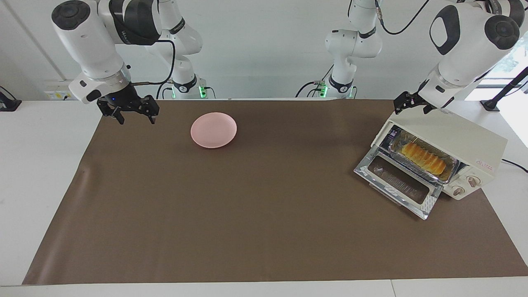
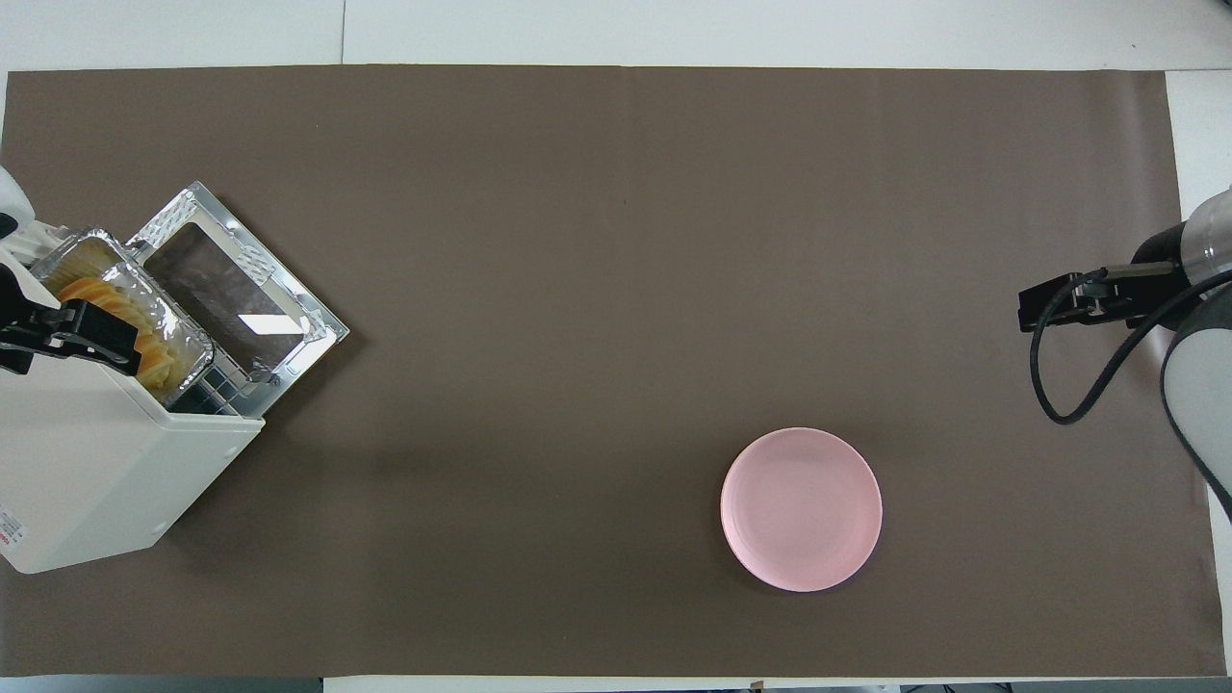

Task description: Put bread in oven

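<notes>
While door hangs open, bread [image 1: 425, 157] in oven [image 1: 462, 144]

**Two high cameras, half a turn apart**

We get one facing view from across the table, looking at the robots. Overhead looks steeply down from their end. We see the same mat [image 1: 264, 198], plate [image 1: 213, 130] and oven [image 1: 462, 140] in both.

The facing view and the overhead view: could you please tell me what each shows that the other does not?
Only the facing view shows the oven's two knobs and both arm bases. Only the overhead view shows the small white label on the oven. Both show the bread in its foil tray inside the oven, the door down, the pink plate, and the open left gripper and right gripper.
</notes>
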